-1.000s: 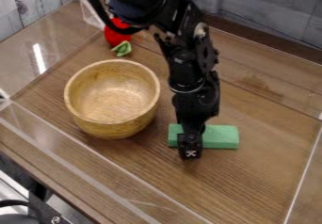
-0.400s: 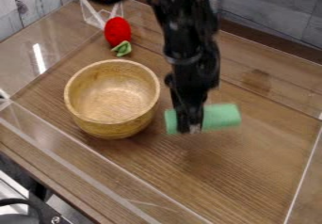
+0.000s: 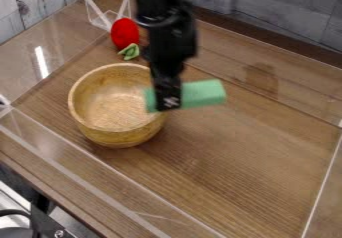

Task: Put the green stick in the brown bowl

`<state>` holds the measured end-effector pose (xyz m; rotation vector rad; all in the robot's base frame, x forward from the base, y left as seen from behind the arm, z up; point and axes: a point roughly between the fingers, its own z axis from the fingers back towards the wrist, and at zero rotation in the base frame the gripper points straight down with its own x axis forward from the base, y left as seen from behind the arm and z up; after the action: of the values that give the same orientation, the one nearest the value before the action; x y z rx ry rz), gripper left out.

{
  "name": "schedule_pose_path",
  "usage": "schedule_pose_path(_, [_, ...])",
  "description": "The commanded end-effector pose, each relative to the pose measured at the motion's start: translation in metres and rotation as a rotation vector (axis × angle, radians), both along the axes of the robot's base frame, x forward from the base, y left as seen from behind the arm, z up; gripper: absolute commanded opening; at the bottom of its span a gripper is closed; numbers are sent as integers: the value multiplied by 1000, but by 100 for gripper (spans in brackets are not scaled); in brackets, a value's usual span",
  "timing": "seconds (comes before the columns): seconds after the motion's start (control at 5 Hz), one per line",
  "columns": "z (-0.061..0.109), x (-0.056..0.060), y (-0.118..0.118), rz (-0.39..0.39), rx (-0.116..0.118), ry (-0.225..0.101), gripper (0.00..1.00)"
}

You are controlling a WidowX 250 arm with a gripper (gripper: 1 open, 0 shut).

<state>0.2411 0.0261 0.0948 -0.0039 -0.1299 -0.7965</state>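
Lifted off the surface (image 3: 254, 172) since a second ago, the green stick (image 3: 201, 94) now hangs in the air at the brown bowl's (image 3: 118, 104) right rim. I see my pincer (image 3: 166, 99) clamped on the stick's left end, pointing straight down. Farther back, a red strawberry toy (image 3: 124, 32) lies beyond the bowl.

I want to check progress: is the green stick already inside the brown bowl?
No. The green stick hangs above the table, beside the brown bowl rim.

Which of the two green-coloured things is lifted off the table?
The green stick, gripped by the end effector; the red toy's green leaf lies on the table.
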Motion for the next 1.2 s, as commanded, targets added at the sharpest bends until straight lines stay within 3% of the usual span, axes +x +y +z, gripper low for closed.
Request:
schedule_pose_path(0.0, [7,-2,26,-33,14,-55,0])
schedule_pose_path(0.2, [-3,-9,27,-46,10,-55,0])
schedule_pose_path(0.6, [-29,-2,47,-72,0,-44,0])
schedule_pose_path(0.8, [-24,-2,37,-24,-10,-40,0])
schedule_pose_path(1.0, [-20,-4,27,21,-20,-39,100])
